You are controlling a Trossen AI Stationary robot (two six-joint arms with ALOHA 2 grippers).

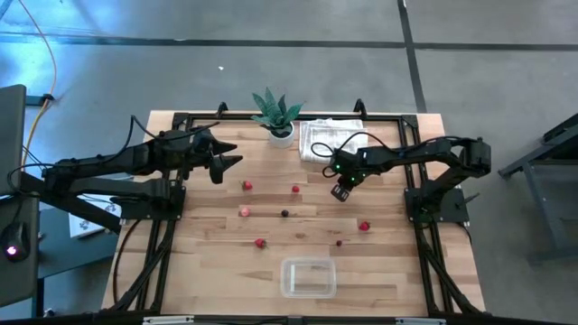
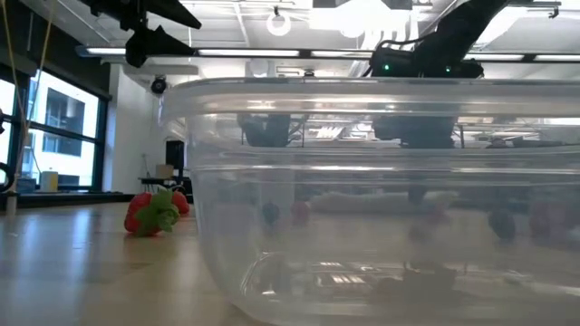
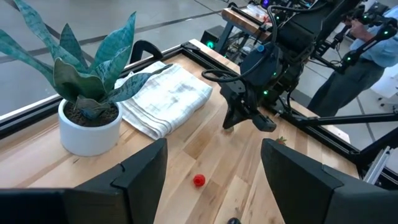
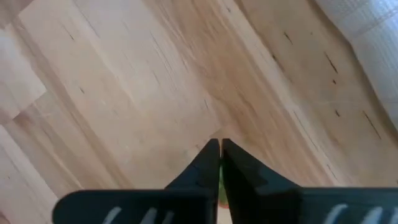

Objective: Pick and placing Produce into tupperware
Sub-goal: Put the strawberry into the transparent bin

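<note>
Several tiny produce pieces lie scattered on the wooden table: red ones (image 1: 247, 186) (image 1: 295, 189) (image 1: 364, 227) (image 1: 260, 242), a pinkish one (image 1: 244, 211) and dark ones (image 1: 284, 214) (image 1: 340, 242). The clear tupperware (image 1: 308, 277) stands near the table's front edge and fills the low view (image 2: 381, 199). My left gripper (image 1: 228, 162) hovers open at the far left, above the table; its fingers frame a red piece (image 3: 198, 180) farther off. My right gripper (image 1: 341, 190) is shut (image 4: 219, 144) and points down at a small red-and-green piece right of the middle.
A green potted plant (image 1: 278, 117) and a folded white cloth (image 1: 330, 140) sit at the table's far edge. A red piece with a green top (image 2: 149, 215) lies left of the tupperware. A person (image 3: 373, 37) stands beyond the table's right side.
</note>
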